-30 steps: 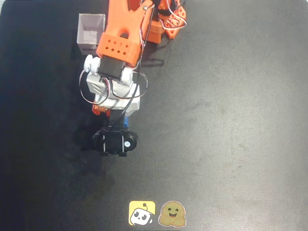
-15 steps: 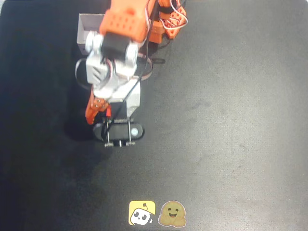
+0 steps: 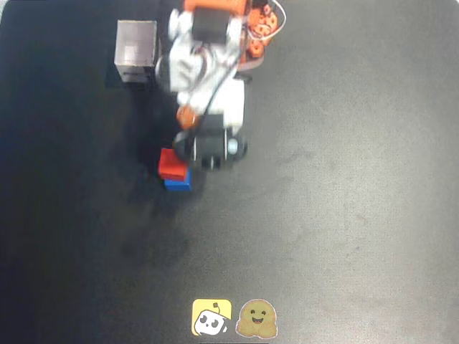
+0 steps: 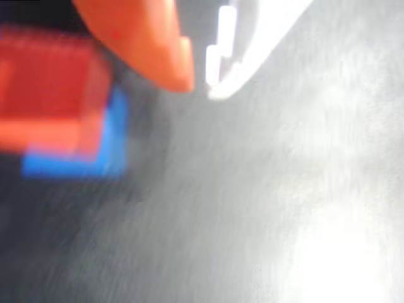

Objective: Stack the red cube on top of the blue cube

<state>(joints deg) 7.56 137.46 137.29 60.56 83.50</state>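
In the wrist view the gripper (image 4: pixel 201 79) hangs empty, its orange and white fingers close together with only a thin gap, off to the right of the cubes. The red cube (image 3: pixel 171 164) sits on the blue cube (image 3: pixel 178 183), slightly offset, left of the tabletop's (image 3: pixel 344 215) centre. Withdrawing well means lifting straight away without brushing the stack.
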